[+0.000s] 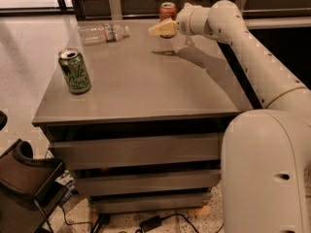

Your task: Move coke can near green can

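- Camera view, the arm: the pale arm (252,57) rises from the robot's bulky body (265,174) at the lower right. It slants up and away over the right side of the table (146,86), then bends at the wrist to point left along the far edge.
- The gripper (162,29) hangs just above the table top at the far edge, its yellowish tip turned left. It lies directly in front of the coke can (168,10).
- Whether the gripper is released or clenched cannot be told (the tip reads as one pale wedge).
- The coke can stands upright at the far edge. Its lower part is hidden by the gripper, so contact between them cannot be judged.
- The green can (74,71) stands upright near the table's front left corner, well apart from the coke can.
- A clear plastic bottle (103,32) lies on its side near the far left corner.
- The robot's body is cut off by the right and bottom edges.
- A dark object (26,178) at the lower left (also cut off) is hard to identify.
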{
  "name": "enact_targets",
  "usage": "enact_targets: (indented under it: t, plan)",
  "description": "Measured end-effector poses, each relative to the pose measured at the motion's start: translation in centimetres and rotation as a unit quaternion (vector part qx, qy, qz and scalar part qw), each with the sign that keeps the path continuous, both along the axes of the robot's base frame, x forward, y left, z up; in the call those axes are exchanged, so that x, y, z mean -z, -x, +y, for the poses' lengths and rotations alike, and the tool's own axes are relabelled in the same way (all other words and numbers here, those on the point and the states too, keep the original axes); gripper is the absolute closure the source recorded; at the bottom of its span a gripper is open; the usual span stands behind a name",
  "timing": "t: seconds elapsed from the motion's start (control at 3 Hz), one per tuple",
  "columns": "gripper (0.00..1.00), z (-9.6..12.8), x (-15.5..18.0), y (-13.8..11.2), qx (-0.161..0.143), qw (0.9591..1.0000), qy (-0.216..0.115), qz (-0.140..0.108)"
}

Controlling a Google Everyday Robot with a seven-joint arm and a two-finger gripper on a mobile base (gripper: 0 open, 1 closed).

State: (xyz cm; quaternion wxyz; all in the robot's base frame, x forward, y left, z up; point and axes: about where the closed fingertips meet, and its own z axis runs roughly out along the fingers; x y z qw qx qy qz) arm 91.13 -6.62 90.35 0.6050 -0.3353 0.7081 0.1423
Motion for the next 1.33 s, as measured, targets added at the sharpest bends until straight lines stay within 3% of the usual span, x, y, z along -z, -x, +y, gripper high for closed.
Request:
enact_targets:
  t: [0.33,0.67,1.33]
  plan:
    - [0.0,0.0,0.0,0.0,0.0,1.0,0.0,0.0]
    - [0.0,-0.7,0.7,-1.5,0.019,0.9994,-0.025,0.013]
    - [0.0,-0.5,1.0,-3.3,0.062,0.9966,-0.028,0.046]
